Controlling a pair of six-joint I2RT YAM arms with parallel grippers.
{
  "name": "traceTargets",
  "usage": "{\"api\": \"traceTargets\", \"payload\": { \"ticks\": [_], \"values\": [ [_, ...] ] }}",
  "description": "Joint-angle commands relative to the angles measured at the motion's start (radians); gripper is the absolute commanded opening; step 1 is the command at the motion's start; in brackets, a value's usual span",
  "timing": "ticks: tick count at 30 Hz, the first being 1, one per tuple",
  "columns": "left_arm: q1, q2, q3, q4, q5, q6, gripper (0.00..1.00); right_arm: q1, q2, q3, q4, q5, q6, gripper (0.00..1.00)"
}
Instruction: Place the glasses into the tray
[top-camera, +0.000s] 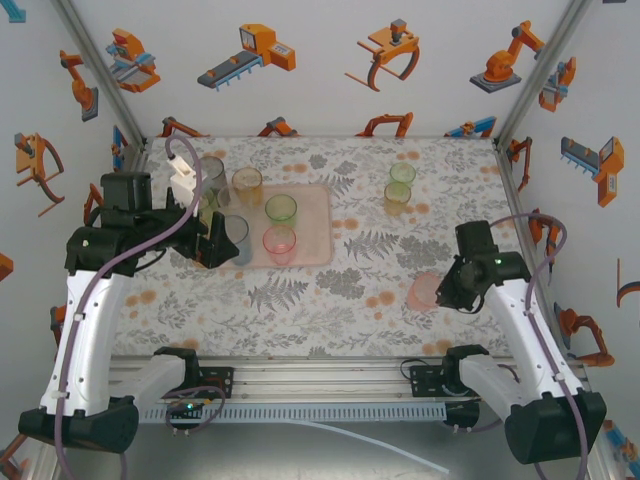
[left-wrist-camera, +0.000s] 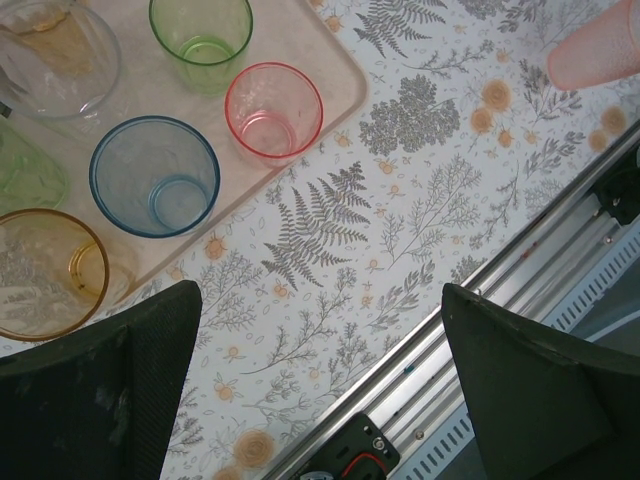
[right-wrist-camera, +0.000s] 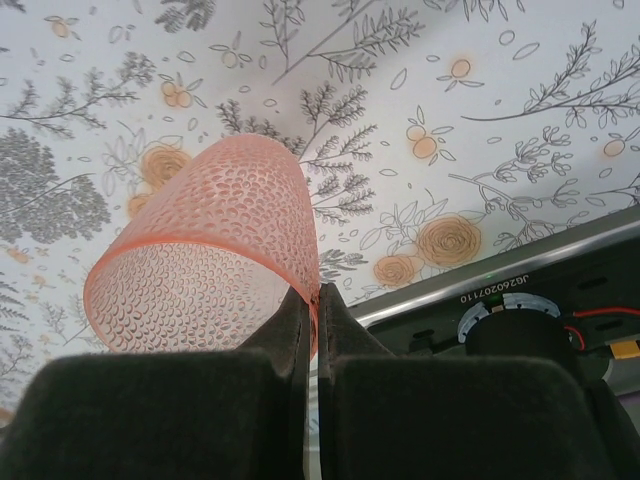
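Now the right claw (right-wrist-camera: 312, 305) is pressed together on a pink tumbler (right-wrist-camera: 205, 235), and the thin wall at the rim sits between its two fingers. This tumbler is translucent, salmon-pink, with a fine pattern of small leaf-like cells over all its wall. It becomes narrower toward the base. It is tilted, with the open mouth turned to the wrist camera and the base toward the flowered table (right-wrist-camera: 500, 100). From above, it is at the near right of the table, well apart from the tray (top-camera: 318, 215).

The left claw (left-wrist-camera: 320, 300) is spread wide and holds nothing; it hangs over the table just beside the near edge of the tray.

Six glasses stand upright in the pale pink-beige tray: a green glass (left-wrist-camera: 200, 35), a rose glass (left-wrist-camera: 273, 110), a blue glass (left-wrist-camera: 155, 175), an amber glass (left-wrist-camera: 45, 270), a clear greyish glass (left-wrist-camera: 55, 60) and a pale green glass (left-wrist-camera: 18, 170) at the edge of the left wrist view.

On the far right of the table are a second green glass (top-camera: 402, 174) and a second amber glass (top-camera: 396, 198). I cannot tell if they touch.
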Motion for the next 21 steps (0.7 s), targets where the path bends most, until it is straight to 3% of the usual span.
{"api": "traceTargets", "payload": {
  "ticks": [1, 9, 21],
  "values": [
    [-0.004, 0.004, 0.033, -0.021, -0.005, 0.023, 0.97, -0.005, -0.012, 0.037, -0.03, 0.022, -0.033, 0.0],
    [-0.004, 0.042, 0.038, -0.024, -0.033, 0.027, 0.97, -0.005, -0.015, 0.043, -0.006, 0.012, -0.048, 0.0],
    [-0.003, 0.01, -0.008, -0.037, -0.17, 0.05, 0.97, 0.0, 0.019, 0.144, -0.01, 0.01, -0.128, 0.0]
  ]
}}
